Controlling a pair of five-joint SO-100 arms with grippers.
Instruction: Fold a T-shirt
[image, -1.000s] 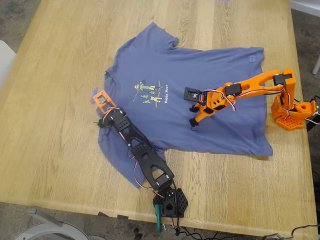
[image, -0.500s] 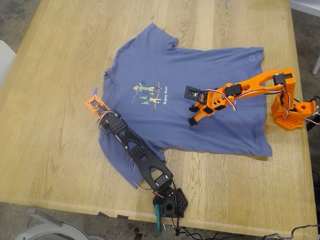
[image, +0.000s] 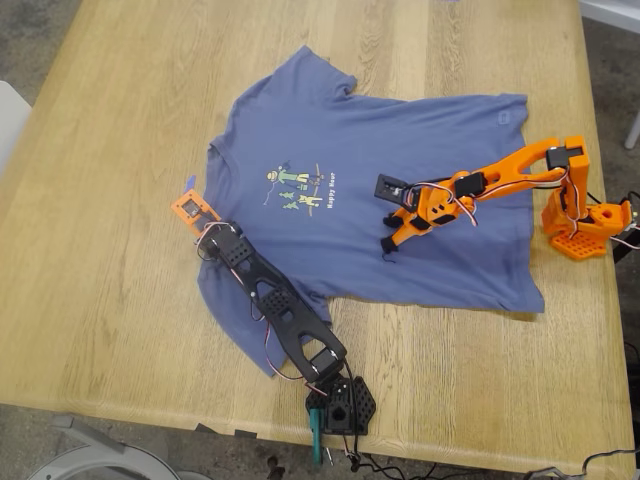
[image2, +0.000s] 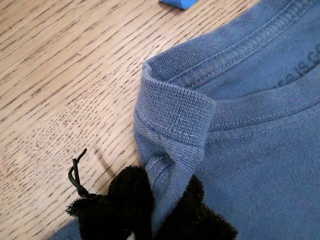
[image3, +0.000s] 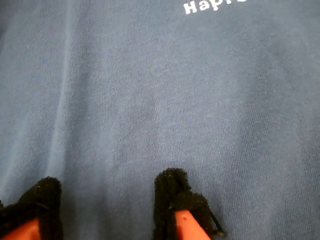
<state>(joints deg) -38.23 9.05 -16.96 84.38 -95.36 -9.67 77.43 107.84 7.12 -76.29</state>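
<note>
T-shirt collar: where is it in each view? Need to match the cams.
Exterior view: collar on the T-shirt edge toward that view's left, just above my first gripper.
First wrist view: ribbed collar bunched and pinched between the padded jaws of my first gripper.
Second wrist view: not in it; only flat chest fabric.
Shared landmark: small blue scrap on the table beside the collar.

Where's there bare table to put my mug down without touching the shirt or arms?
Bare wooden table lies along the exterior view's left, beside the slate-blue cotton T-shirt, and along the near edge between the two arm bases. The middle is crowded: shirt, black arm, orange arm.
</note>
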